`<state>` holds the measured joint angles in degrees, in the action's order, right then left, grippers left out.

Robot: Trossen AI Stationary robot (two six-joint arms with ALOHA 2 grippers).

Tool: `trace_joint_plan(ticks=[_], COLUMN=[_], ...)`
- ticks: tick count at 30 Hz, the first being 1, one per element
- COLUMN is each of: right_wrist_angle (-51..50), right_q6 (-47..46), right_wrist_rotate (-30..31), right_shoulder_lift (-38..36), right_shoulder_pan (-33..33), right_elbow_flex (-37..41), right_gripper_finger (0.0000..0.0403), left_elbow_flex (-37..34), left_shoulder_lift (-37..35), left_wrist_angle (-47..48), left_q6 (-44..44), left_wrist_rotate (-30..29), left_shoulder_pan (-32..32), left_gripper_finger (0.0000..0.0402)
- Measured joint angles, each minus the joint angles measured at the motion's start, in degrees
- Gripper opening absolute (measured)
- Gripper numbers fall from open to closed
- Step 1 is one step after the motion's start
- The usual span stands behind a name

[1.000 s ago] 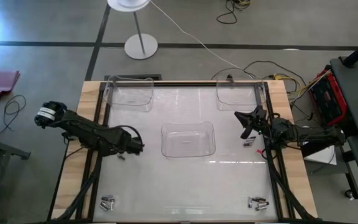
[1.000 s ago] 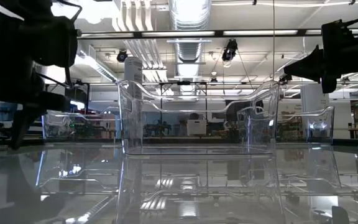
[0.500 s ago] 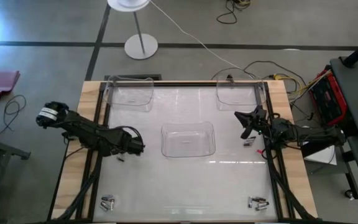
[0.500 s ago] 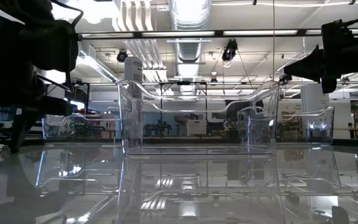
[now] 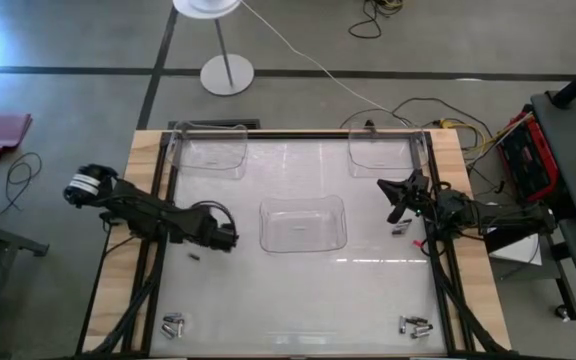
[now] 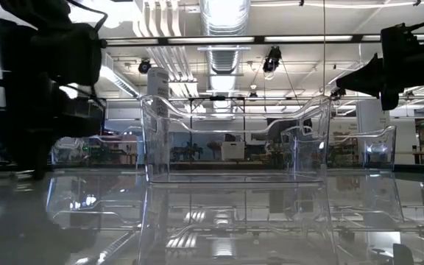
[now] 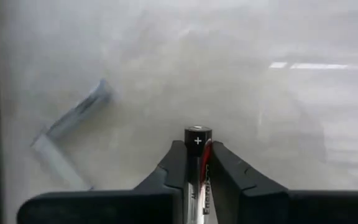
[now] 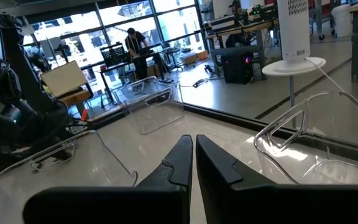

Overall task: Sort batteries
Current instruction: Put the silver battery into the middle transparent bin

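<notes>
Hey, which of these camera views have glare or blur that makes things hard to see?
High view: bright flare at the top-left corner. Low view: backlit, so the arms are silhouettes and the glossy tabletop mirrors the clear plastic tray. Left wrist view: hazy background; only the black-and-silver cylindrical battery in the left gripper is sharp.

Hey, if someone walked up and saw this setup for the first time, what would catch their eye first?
Probably the left gripper, whose jaws are shut on a battery with its plus end showing, just left of the clear middle tray. Next, the small clusters of loose batteries at the table's near left corner and near right corner. The right gripper waits, jaws shut, near the far right tray.
</notes>
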<state>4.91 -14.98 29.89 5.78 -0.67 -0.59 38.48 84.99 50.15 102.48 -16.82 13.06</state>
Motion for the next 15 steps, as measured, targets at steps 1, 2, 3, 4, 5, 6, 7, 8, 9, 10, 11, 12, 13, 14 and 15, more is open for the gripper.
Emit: trace_joint_plan(ticks=[1,2,3,4,5,6,7,8,9,10,11,12,13,14,15], right_wrist_angle=[0.00,0.01,0.01,0.00,0.00,0.00,-0.01,-0.02,0.00,0.00,-0.01,-0.02,-0.02,-0.02,-0.02], right_q6=[0.00,0.00,0.00,0.00,0.00,0.00,0.00,0.00,0.00,0.00,0.00,0.00,0.00,0.00,0.00], right_wrist_rotate=[-0.02,-0.01,-0.01,-0.02,-0.02,0.00,-0.02,-0.01,-0.02,-0.02,-0.02,-0.02,-0.04,-0.02,-0.02], right_shoulder_lift=[0.00,0.00,0.00,0.00,0.00,0.00,0.00,0.00,0.00,0.00,0.00,0.00,0.00,0.00,0.00], right_shoulder_pan=[0.00,-0.01,-0.02,-0.02,-0.01,0.00,0.00,0.00,0.00,-0.01,-0.02,0.00,-0.01,0.00,0.00], right_elbow_flex=[-0.01,-0.01,0.00,-0.01,-0.01,-0.01,-0.01,-0.01,-0.01,0.00,0.00,0.01,0.01,-0.01,-0.01], right_gripper_finger=[0.0013,0.0013,0.0013,0.0013,0.0013,0.0013,0.0013,0.0013,0.0013,0.0013,0.0013,0.0013,0.0013,0.0013,0.0013], left_elbow_flex=[0.76,1.67,2.56,3.46,4.63,6.15,7.70,9.43,11.18,12.94,14.74,16.68,18.65,20.53,22.14], left_shoulder_lift=[-0.02,-0.33,-0.79,-1.26,-1.63,-2.14,-2.72,-3.31,-3.61,-3.84,-4.05,-4.24,-4.37,-4.37,-4.29], left_wrist_angle=[-1.04,-1.38,-0.70,0.00,0.29,0.70,1.66,3.03,3.64,3.41,2.81,1.95,0.39,-1.83,-4.24], left_q6=[-2.00,-4.34,-7.19,-10.52,-13.86,-17.37,-21.22,-26.00,-30.64,-34.77,-38.94,-43.42,-48.18,-52.24,-55.74], left_wrist_rotate=[-2.94,-4.63,-6.43,-8.03,-9.04,-9.99,-11.13,-12.71,-14.35,-16.17,-18.38,-20.20,-21.26,-21.46,-21.27], left_shoulder_pan=[-0.12,-0.20,-0.19,-0.11,-0.08,-0.09,-0.11,-0.11,-0.13,-0.18,-0.45,-0.84,-1.38,-2.10,-2.84], left_gripper_finger=[0.0021,0.0021,0.0021,0.0021,0.0023,0.0025,0.0026,0.0027,0.0028,0.0028,0.0029,0.0029,0.0029,0.0030,0.0030])
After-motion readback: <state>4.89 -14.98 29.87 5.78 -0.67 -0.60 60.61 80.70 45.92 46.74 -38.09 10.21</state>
